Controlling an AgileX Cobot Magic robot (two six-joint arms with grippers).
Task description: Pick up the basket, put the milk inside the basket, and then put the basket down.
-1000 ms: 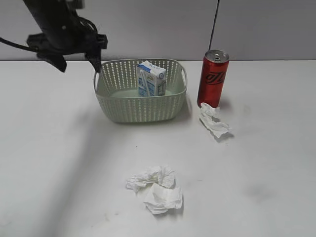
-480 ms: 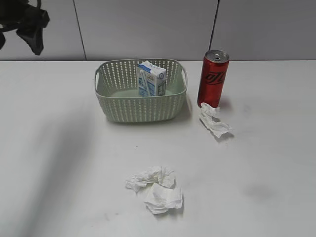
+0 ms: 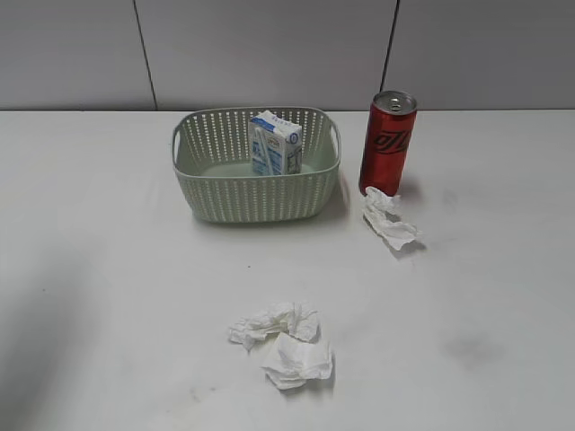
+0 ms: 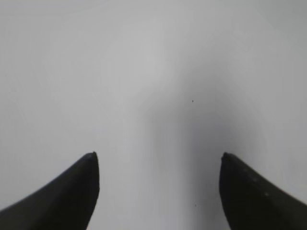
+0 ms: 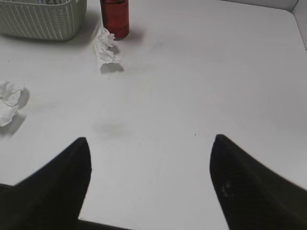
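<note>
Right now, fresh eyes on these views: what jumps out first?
The pale green basket sits at the back middle of the white table, with the milk standing upright inside it. Just to its right stands a tall red can, a crumpled tissue at its foot and two more tissues nearer the front. Both the left gripper and right gripper hang open over bare table, holding nothing.

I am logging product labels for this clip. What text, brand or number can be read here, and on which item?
Red can: white script logo down its side, tilted and not legible as words.
Milk carton in the basket: blue print, too small to read.
No other text visible.
</note>
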